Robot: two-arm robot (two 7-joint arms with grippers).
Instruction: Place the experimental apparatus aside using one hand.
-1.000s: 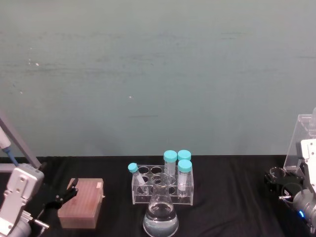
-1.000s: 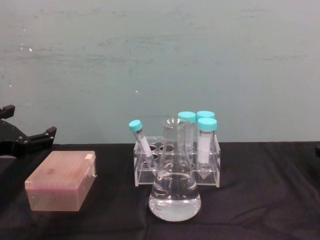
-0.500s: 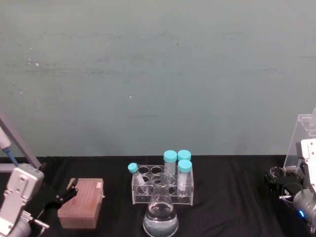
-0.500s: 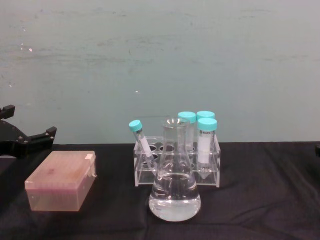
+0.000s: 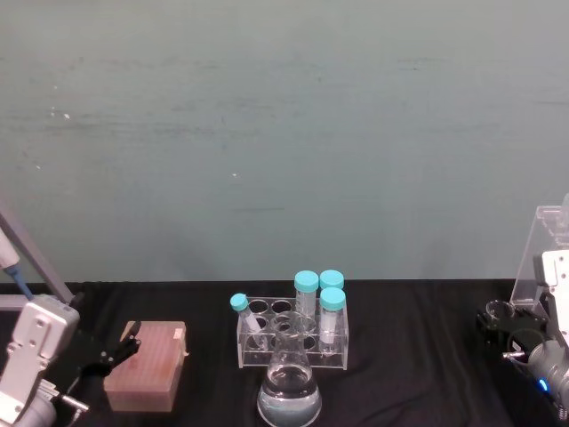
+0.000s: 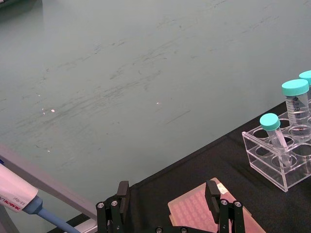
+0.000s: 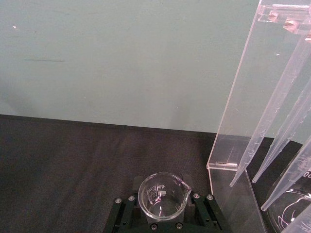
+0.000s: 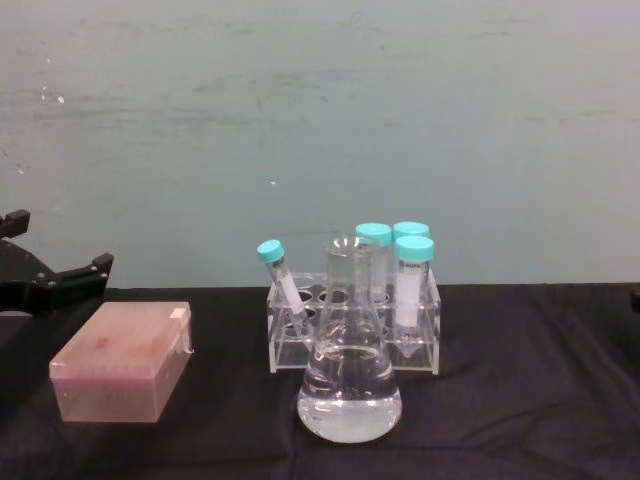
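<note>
1. Right gripper [image 5: 505, 331] sits low at the right end of the table [image 5: 409, 356], fingers close on both sides of the beaker [image 7: 163, 195]; cannot tell if pinching.
2. Beaker is upright between them, just beside the acrylic stand [image 7: 236, 92].
3. Left gripper [image 6: 166, 191] is parked at left, fingers spread, by the pink box [image 5: 147, 366].
4. Nothing differs from a second ago.

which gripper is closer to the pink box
Left. The left gripper is open right beside the pink box, on its left; the right gripper, shut on the beaker, is far off at the table's right side.
</note>
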